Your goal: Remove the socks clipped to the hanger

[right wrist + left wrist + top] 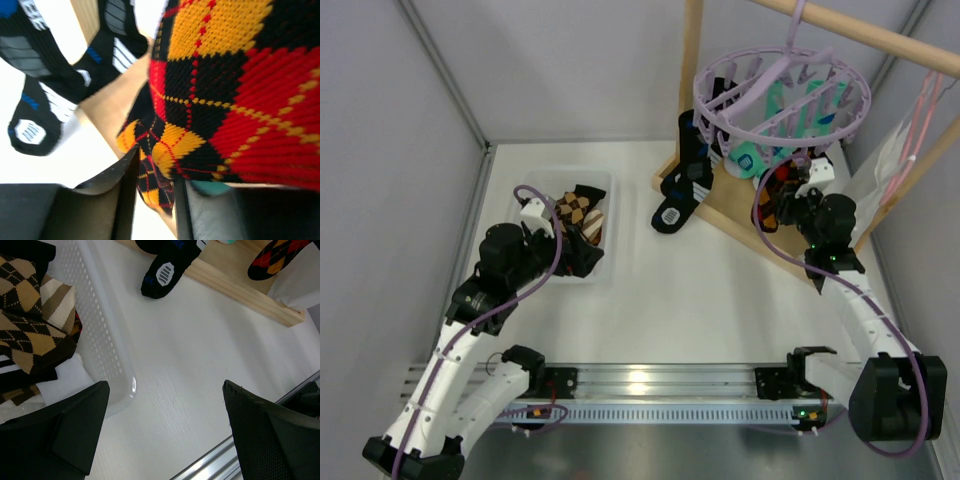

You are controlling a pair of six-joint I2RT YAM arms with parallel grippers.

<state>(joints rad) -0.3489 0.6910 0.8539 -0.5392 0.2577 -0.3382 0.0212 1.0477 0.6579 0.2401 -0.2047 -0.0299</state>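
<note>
We judge the soft, light argyle sock [235,75] tugs free gripped low, where right tool [156,172] pinches it; left tool [165,432] spread, empty.

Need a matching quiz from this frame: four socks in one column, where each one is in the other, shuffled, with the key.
1. tan-and-brown argyle sock
2. black white-striped sock
3. orange-and-black argyle sock
4. mint-teal sock

A. clipped on the round lavender plastic hanger
B. pinched in the right gripper
C. in the white plastic basket
D. hanging, toe by the wooden rack base

Pairs: 1-C, 2-D, 3-B, 4-A
</note>
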